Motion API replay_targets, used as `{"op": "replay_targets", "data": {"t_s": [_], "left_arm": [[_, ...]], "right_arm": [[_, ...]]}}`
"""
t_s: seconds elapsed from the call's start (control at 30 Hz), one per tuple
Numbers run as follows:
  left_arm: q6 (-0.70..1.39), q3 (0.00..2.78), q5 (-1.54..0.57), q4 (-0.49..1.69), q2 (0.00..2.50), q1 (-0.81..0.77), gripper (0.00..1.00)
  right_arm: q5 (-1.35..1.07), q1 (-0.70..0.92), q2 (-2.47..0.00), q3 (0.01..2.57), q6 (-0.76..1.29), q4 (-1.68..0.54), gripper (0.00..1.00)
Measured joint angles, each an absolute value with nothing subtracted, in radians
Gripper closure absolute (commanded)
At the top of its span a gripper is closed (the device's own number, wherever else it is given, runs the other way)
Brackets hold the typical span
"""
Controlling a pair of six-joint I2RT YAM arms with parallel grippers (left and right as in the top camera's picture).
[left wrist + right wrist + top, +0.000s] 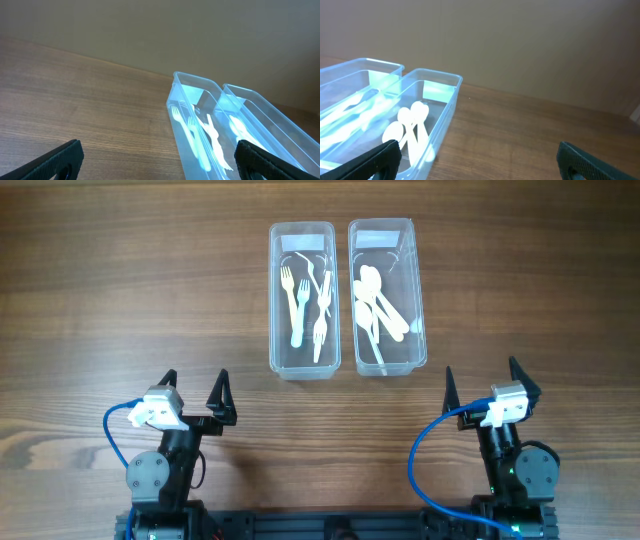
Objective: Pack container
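Two clear plastic containers stand side by side at the far middle of the table. The left container holds white plastic forks; the right container holds white plastic spoons. My left gripper rests open near the front left, nothing between its fingers. On the front right, my right gripper is open and empty too. The left wrist view shows the fork container ahead to the right. From the right wrist, the spoon container lies ahead to the left with the spoons inside.
Bare wooden table surrounds the containers on all sides. Blue cables loop beside each arm base at the front edge.
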State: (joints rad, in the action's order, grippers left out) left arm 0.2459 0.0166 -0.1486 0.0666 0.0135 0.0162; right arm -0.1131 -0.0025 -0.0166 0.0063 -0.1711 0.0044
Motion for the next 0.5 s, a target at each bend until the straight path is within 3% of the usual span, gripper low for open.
{"op": "replay_targets", "data": {"t_s": [0.5], "left_arm": [[0.245, 0.017, -0.149, 0.067, 0.014, 0.016, 0.0]], "right_arm": [[-0.113, -0.002, -0.017, 0.006, -0.181, 0.005, 0.0]]}}
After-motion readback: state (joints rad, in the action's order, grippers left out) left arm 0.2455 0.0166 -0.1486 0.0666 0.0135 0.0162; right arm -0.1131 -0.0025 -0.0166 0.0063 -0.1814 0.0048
